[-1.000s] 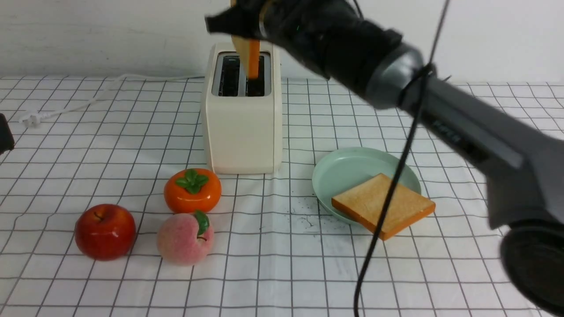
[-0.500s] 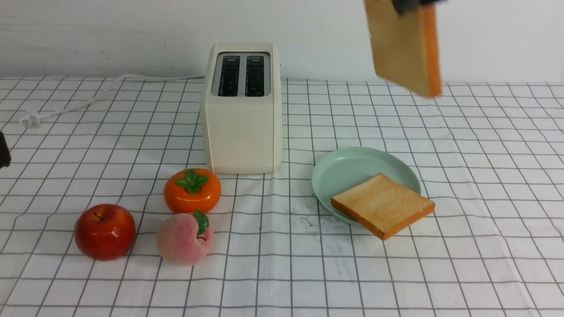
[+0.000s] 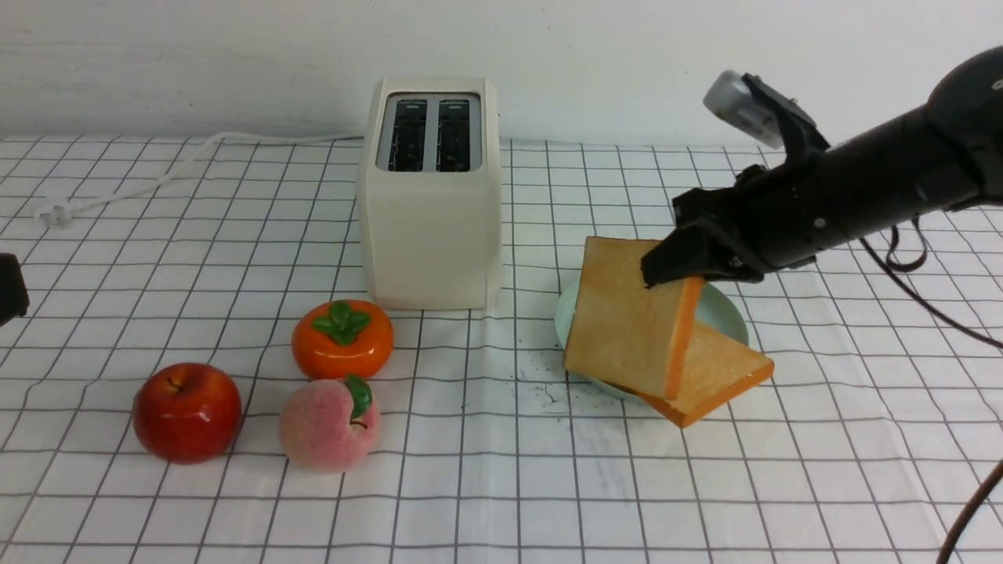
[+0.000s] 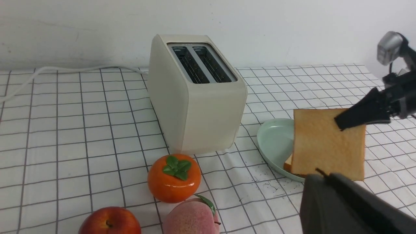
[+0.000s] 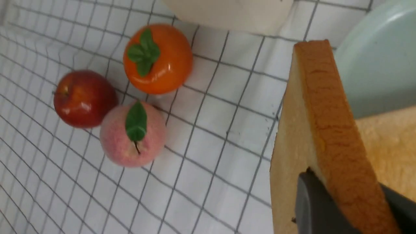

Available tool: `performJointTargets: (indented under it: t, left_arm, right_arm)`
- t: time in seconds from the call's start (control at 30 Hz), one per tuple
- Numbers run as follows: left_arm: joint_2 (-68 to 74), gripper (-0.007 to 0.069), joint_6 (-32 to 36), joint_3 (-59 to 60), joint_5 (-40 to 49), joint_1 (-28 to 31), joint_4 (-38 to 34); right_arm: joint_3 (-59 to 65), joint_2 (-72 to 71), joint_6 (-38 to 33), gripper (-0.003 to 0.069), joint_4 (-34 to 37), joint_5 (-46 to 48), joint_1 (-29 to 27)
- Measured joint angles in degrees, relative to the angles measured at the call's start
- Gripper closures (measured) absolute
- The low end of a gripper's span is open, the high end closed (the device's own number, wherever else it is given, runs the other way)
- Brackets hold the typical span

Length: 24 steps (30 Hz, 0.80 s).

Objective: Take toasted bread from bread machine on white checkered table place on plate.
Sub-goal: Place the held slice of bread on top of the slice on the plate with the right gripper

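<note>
I see a plain white wall [image 3: 196, 55] at 12 o'clock, faintly streaked, meeting the far edge of the surface [image 3: 823, 470] in a straight line. The surface wears white cloth with thin dark grid lines, slightly wrinkled. Light looks soft and even, shadows faint.

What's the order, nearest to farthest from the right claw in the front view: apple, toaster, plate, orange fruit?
1. Plate, beneath the right claw.
2. Toaster, left, farther back.
3. Orange fruit, in front of the toaster.
4. Apple, far left.
</note>
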Motion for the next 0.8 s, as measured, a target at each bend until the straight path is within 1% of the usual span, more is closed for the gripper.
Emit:
performJointTargets:
  t: [0.07,0.17,0.37,0.43,0.5,0.57,0.6,0.63,0.67,0.7,0.73,0.77,0.8]
  left_arm:
    - [0.0,0.0638,0.0,0.0,0.7,0.0,0.0]
    - [0.0,0.0638,0.0,0.0,1.5,0.0,0.0]
    - [0.0,0.0638,0.0,0.0,2.1,0.0,-0.3]
    - [0.0,0.0638,0.0,0.0,2.2,0.0,-0.6]
    - [0.0,0.0638,0.0,0.0,2.3,0.0,-0.9]
    - [0.0,0.0638,0.0,0.0,2.3,0.0,-0.9]
    - [0.0,0.0638,0.0,0.0,2.4,0.0,-0.9]
    - [0.0,0.0638,0.0,0.0,2.4,0.0,-0.9]
    - [0.0,0.0638,0.0,0.0,2.4,0.0,-0.9]
    - [0.0,0.0638,0.0,0.0,2.8,0.0,-1.0]
    - [0.0,0.0638,0.0,0.0,2.8,0.0,-1.0]
    - [0.0,0.0638,0.0,0.0,3.0,0.0,-1.1]
    - [0.0,0.0638,0.0,0.0,3.1,0.0,-1.1]
  right_arm:
    - [0.0,3.9,-2.9,0.0546,5.2,-2.8,-1.4]
    - [0.0,6.9,-4.7,0.0546,8.2,-5.2,-2.7]
    - [0.0,9.3,-5.0,0.0539,9.9,-10.6,-3.5]
    - [0.0,9.7,-5.0,0.0485,9.5,-12.7,-3.5]
    - [0.0,9.5,-5.1,0.0377,8.3,-14.4,-3.7]
    - [0.0,9.3,-5.1,0.0322,7.4,-14.7,-3.9]
    - [0.0,8.6,-5.1,0.0235,5.3,-14.9,-4.7]
    - [0.0,8.0,-5.1,0.0196,4.3,-15.0,-5.1]
    - [0.0,7.8,-5.1,0.0179,3.7,-15.0,-5.2]
    - [0.0,6.1,-5.1,0.0123,1.2,-15.0,-6.1]
    - [0.0,5.5,-5.1,0.0113,0.5,-14.9,-6.4]
    - [0.0,2.8,-5.1,0.0092,-2.1,-14.3,-7.5]
    - [0.0,0.8,-4.9,0.009,-3.6,-13.3,-8.2]
